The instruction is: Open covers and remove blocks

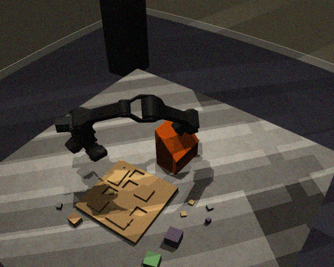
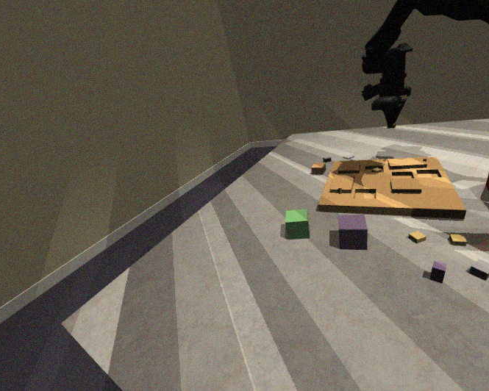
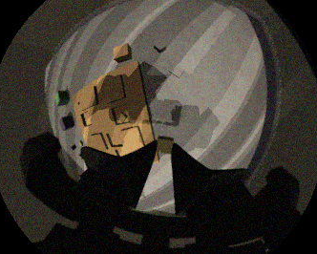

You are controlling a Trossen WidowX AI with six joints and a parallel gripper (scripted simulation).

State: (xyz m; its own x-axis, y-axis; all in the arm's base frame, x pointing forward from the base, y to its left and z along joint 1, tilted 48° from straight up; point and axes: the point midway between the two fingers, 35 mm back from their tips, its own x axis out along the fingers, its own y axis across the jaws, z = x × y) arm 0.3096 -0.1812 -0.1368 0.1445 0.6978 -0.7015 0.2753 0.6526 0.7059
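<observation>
My gripper (image 2: 391, 126) (image 3: 164, 144) is shut on a small yellow block, which shows between the fingertips in the wrist view. It is high above the table, beyond the board's far edge in the exterior view. The wooden puzzle board (image 1: 161, 197) (image 2: 442, 203) (image 3: 92, 131) lies flat, with several wells showing. A yellowish piece (image 1: 111, 191) (image 2: 377, 170) is in one shaded well. Two small yellow blocks (image 1: 191, 202) (image 1: 183, 214) (image 2: 417, 236) (image 2: 457, 239) lie on the table beside the board. The covers share the board's colour; I cannot tell how far each is open.
An orange block-like obstacle (image 1: 167, 152) stands beside the board. Around the board lie a purple cube (image 1: 173, 236) (image 2: 352, 231), a green cube (image 1: 152, 259) (image 2: 296, 223), an orange-brown block (image 1: 74, 219) (image 2: 318, 168) (image 3: 122, 52), a small purple block (image 1: 208, 220) (image 2: 437, 271) and small grey pieces.
</observation>
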